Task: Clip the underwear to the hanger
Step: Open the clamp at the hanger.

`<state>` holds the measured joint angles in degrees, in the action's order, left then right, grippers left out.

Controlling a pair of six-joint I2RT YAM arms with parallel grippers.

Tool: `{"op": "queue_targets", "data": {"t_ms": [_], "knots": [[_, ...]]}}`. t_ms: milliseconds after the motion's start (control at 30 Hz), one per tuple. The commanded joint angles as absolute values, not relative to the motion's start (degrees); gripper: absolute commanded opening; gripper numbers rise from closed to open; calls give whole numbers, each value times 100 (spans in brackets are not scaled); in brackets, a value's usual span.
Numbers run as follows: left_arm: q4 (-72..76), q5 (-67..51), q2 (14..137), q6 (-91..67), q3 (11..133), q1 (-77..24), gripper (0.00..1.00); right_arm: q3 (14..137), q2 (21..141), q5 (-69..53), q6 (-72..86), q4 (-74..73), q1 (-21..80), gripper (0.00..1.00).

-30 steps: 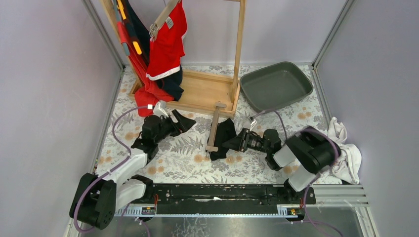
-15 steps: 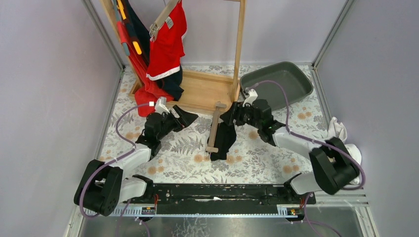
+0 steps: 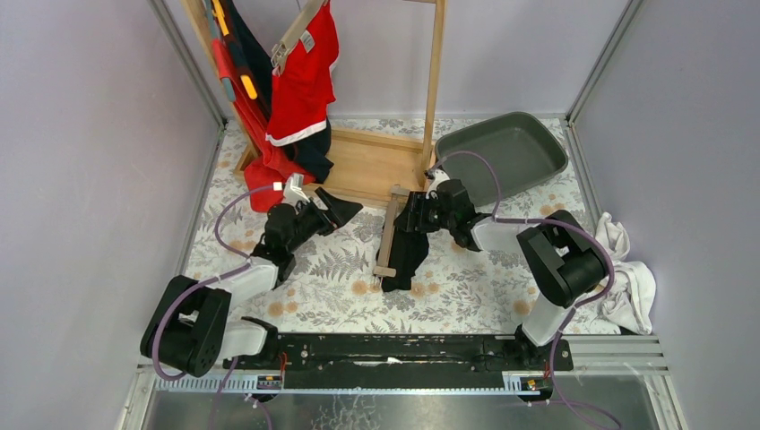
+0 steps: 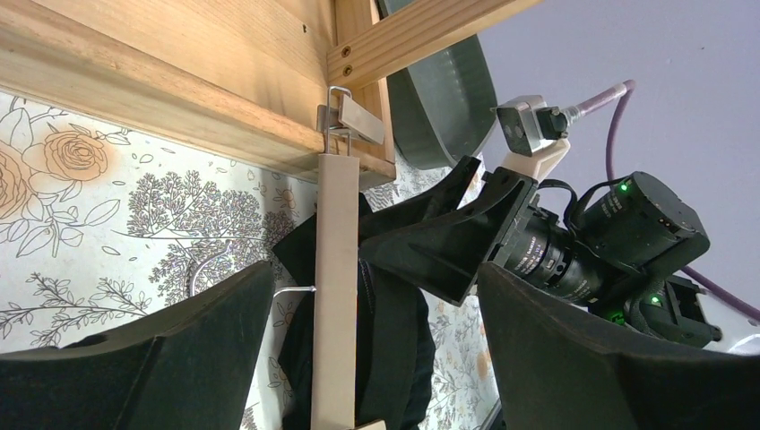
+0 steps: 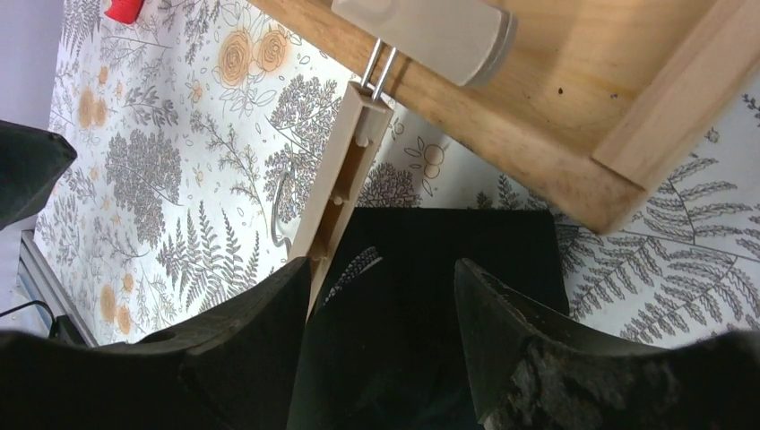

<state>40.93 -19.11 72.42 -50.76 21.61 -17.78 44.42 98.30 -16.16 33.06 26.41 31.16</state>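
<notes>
The black underwear (image 3: 408,255) lies on the floral table beside a wooden clip hanger (image 3: 389,231), which lies flat with its far clip (image 3: 399,191) against the rack base. My right gripper (image 3: 410,215) is open, low over the underwear's far end. In the right wrist view the jaws (image 5: 385,345) stand on either side of the black cloth (image 5: 448,251), with the hanger bar (image 5: 345,179) just to their left. My left gripper (image 3: 339,210) is open and empty, a little left of the hanger. In the left wrist view it (image 4: 376,358) faces the hanger bar (image 4: 336,296) and the underwear (image 4: 394,340).
A wooden rack (image 3: 372,166) stands at the back with red and navy garments (image 3: 300,81) hanging on it. A grey tray (image 3: 502,157) sits at the back right. White cloths (image 3: 627,269) lie at the right edge. Walls close in both sides.
My right gripper has moved from the middle up to the far end of the underwear by the hanger's clip. My left gripper has edged slightly right towards the hanger.
</notes>
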Motion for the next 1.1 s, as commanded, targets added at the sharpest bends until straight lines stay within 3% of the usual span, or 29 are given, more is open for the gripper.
{"op": "queue_targets", "data": {"t_ms": [0, 533, 900, 1067], "knots": [[4665, -1992, 7322, -5128, 2137, -1749, 82, 4749, 9923, -1694, 3356, 3070, 3156, 66], [5467, -2010, 8005, -5319, 2073, -1740, 82, 5264, 10775, -2459, 3771, 3803, 3155, 58], [5916, -2008, 8423, -5449, 2078, -1731, 82, 5435, 11328, -3071, 4251, 4541, 3185, 35], [6096, -1983, 8532, -5515, 2093, -1694, 83, 5210, 11325, -3165, 4482, 5162, 3182, 12]]}}
